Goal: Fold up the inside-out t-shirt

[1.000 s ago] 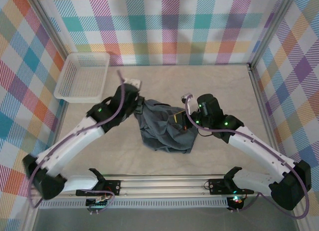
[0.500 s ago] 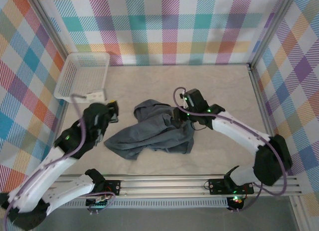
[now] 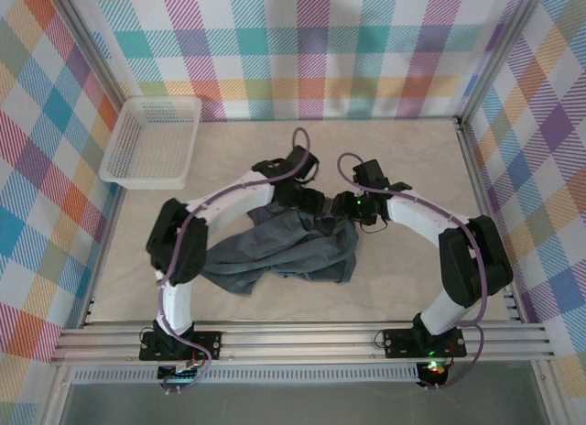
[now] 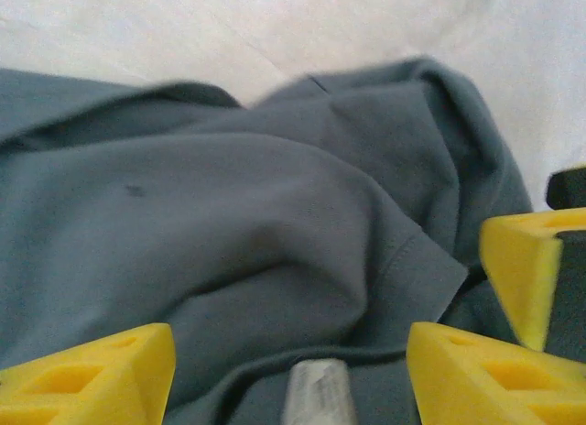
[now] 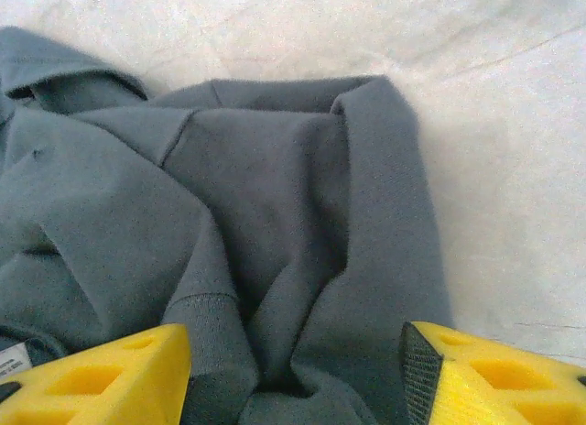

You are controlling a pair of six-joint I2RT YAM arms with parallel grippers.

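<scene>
The inside-out t-shirt (image 3: 275,251), dark slate-grey, lies crumpled in the middle of the table, with one flap spread toward the near left. My left gripper (image 3: 311,203) hovers over the shirt's far edge, jaws open above a hemmed fold (image 4: 403,260), fabric beneath them. Close to its right, my right gripper (image 3: 343,208) is also open above bunched folds (image 5: 275,214) at the shirt's far right corner. In the left wrist view, a yellow fingertip of the right gripper (image 4: 526,269) pokes in from the right. A white label (image 5: 14,356) peeks out by the right gripper's left finger.
A white mesh basket (image 3: 163,99) stands at the far left corner. Checked walls close in the back and both sides. A metal rail (image 3: 302,338) with the arm bases runs along the near edge. Bare tabletop (image 3: 412,150) lies beyond the shirt.
Both grippers have gone from shut to open. The shirt, bunched a second ago, now spreads toward the near left. The left arm swung out left, then back over the shirt's far edge.
</scene>
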